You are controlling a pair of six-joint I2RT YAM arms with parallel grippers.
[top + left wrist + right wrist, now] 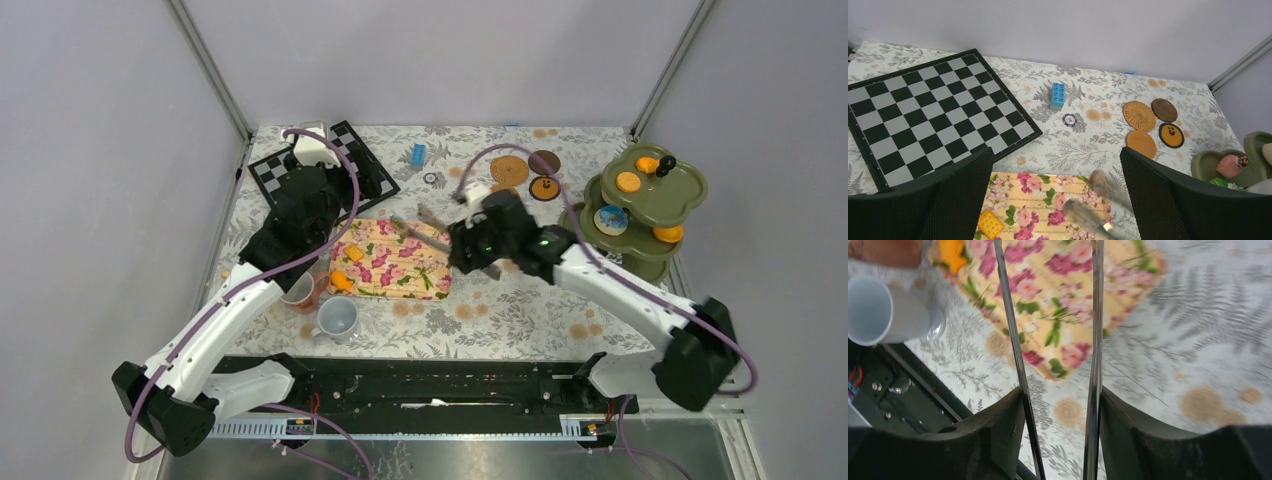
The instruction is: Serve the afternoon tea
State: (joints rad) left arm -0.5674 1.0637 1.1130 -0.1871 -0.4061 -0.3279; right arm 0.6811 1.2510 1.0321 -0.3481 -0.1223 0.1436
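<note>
- Slip hazard: right pincer (1060, 397) clenched on long silver metal tongs (1096, 340), thin blades against the finger pads; may twist or drop on a fast swing.
- Small orange toy pastry (952, 252) ahead and left of that pincer, on yellow floral fabric mat (1058, 290); may skid or get squashed if pinched hard.
- Pale round mug (878, 310) further left; easily knocked by a sweeping blade.
- Left pincer (1057, 155) released, spread wide above the chessboard; clash possible if both reach in.

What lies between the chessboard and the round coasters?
A blue toy brick and a small round token lie there, shown best in the left wrist view.
</note>
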